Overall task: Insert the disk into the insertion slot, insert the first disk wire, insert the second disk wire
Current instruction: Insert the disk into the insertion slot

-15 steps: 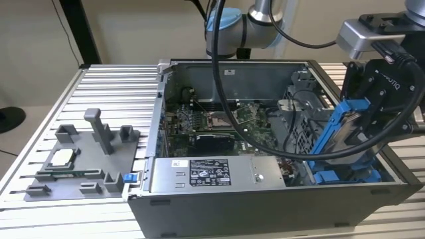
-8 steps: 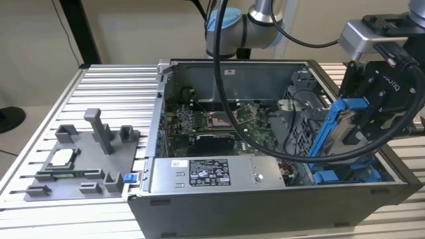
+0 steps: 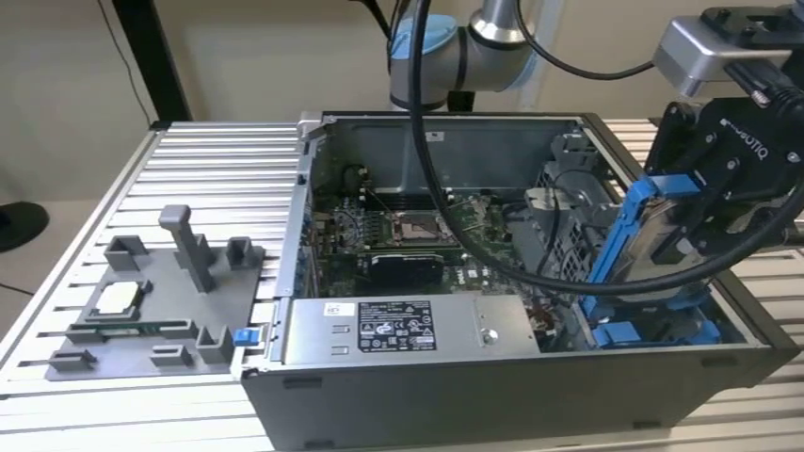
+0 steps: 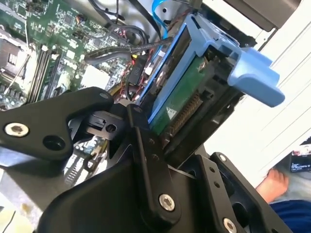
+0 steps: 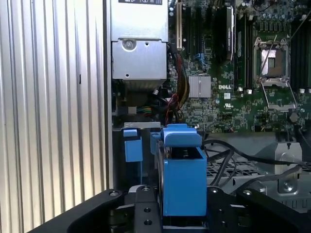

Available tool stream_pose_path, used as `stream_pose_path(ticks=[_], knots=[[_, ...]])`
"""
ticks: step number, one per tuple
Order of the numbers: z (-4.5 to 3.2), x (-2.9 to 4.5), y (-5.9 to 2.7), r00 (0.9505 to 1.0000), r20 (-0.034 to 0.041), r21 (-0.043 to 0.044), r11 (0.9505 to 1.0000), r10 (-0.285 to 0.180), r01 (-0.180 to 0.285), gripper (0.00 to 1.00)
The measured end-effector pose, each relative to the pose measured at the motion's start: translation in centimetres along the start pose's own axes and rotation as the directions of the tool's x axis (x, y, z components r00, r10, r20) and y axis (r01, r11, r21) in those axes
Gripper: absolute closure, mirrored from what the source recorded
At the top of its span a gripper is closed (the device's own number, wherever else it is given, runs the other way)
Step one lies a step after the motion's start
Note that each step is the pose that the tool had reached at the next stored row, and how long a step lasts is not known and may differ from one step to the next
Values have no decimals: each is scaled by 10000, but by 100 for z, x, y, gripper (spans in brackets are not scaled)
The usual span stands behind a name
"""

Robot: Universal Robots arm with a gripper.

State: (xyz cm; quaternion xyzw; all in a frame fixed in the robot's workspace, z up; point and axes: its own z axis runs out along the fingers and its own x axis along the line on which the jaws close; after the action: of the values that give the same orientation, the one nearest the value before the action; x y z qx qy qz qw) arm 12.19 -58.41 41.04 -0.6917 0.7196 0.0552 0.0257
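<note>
The gripper (image 3: 688, 240) is clamped on the disk (image 3: 624, 235), with one finger on each flat side. It holds the disk on its edge, a little tilted, over the side of the case (image 3: 503, 395) that is at the exterior view's right. The disk is not yet seated. Its lower end hangs inside the case, near the slot (image 3: 647, 331), whose blue rails lie just under it.

In the second wrist view the green board of the disk (image 4: 184, 94) faces the camera, a black finger (image 4: 146, 155) presses beside it, and the blue tab of the frame sticks out at the end. In the first wrist view the blue frame stands between the two fingers, and the blue rails of the slot (image 5: 132, 145) are beyond it.

Inside the case, the power supply (image 3: 402, 330) sits along the near wall and the motherboard (image 3: 402, 231) covers the middle. A black cable (image 3: 434, 169) hangs across the open case. Outside the case, at the exterior view's left, a grey tray (image 3: 138, 330) lies on the table (image 3: 214, 169).
</note>
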Motion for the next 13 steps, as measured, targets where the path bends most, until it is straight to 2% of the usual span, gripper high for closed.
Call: stream_pose_path(ticks=[3,8,9,13], knots=[[-34,-2,-44,10000,0,-154,9999,16,-16,100],[-71,7,-86,10000,-17,-559,9984,63,-64,100],[-70,9,-97,10000,-12,-584,9983,66,-66,100],[-72,9,-103,10000,-14,-587,9983,67,-68,100]])
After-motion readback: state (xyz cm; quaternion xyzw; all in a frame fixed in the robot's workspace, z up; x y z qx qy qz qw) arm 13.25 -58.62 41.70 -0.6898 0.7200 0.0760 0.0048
